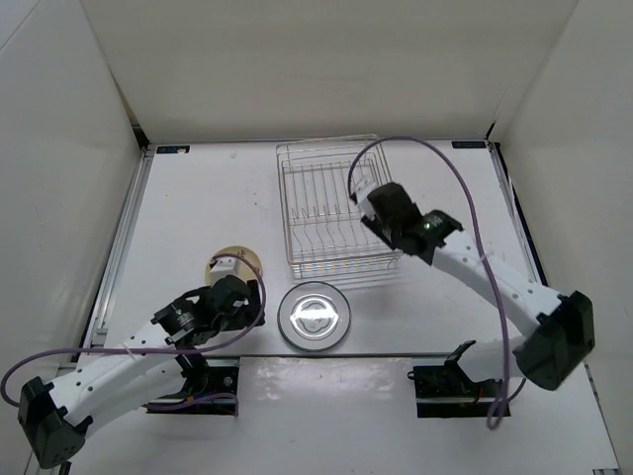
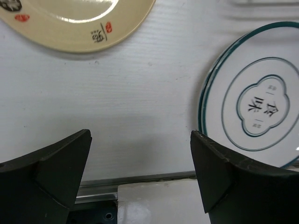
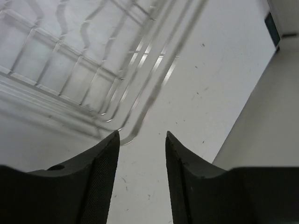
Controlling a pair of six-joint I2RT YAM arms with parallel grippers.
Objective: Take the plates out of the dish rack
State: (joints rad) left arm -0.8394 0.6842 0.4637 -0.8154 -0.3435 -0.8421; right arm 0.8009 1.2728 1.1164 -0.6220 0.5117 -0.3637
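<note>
The dish rack (image 1: 331, 208) is a silver wire basket at the back middle of the table, and no plate shows in it. A tan plate (image 1: 244, 259) (image 2: 70, 23) lies flat to the left of the rack's front left corner, partly hidden by my left gripper (image 1: 229, 282) (image 2: 140, 140). That gripper hovers open over bare table with nothing between its fingers. A green-rimmed white plate (image 1: 315, 317) (image 2: 261, 107) lies flat to its right, with a second rim showing under its left edge. My right gripper (image 1: 364, 196) (image 3: 141, 135) hangs by the rack's (image 3: 93, 60) right side, its jaws apart and empty.
White walls close in the table on the left, back and right. A metal strip (image 2: 140, 179) runs along the table's near edge by the left arm's base. A purple cable (image 1: 465, 188) loops above the right arm.
</note>
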